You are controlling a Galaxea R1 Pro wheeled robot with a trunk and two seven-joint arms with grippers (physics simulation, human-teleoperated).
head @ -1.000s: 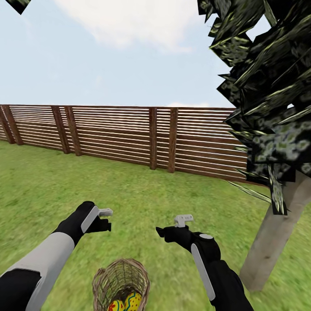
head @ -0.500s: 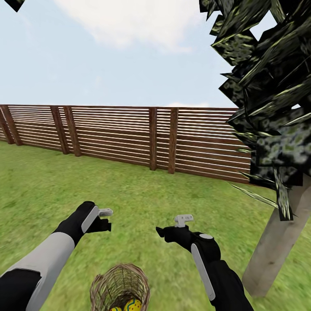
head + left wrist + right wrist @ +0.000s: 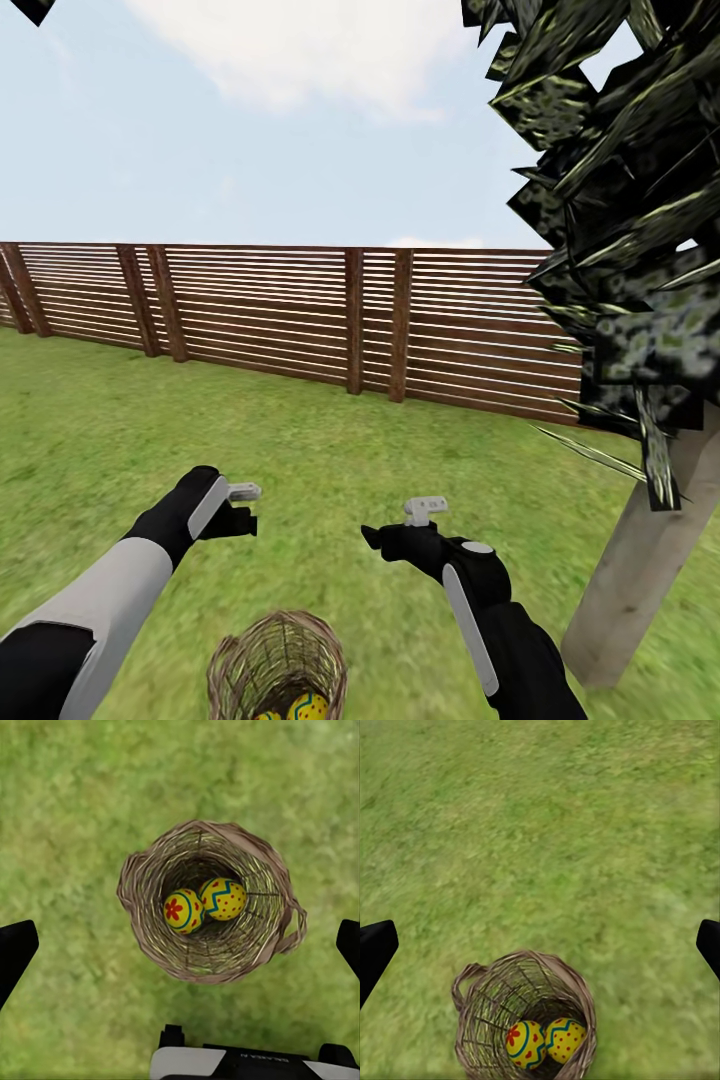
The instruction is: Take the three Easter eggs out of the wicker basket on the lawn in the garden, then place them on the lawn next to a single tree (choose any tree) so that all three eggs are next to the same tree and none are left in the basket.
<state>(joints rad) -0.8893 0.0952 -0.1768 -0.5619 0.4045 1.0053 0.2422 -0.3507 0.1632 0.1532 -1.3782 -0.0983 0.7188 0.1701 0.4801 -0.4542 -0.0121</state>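
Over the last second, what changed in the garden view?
The whole head view slid slightly: the wicker basket sits lower and a touch left, the tree trunk a touch right. That reads as the camera moving, not the things. Both arms hold the same pose, left hand and right hand both open and empty. Eggs remain in the basket.

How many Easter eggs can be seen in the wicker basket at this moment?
2. The red-flower egg and a dotted, zigzag-marked egg lie touching at the bottom of the wicker basket on the lawn. A third may be hidden beneath them or behind the weave.
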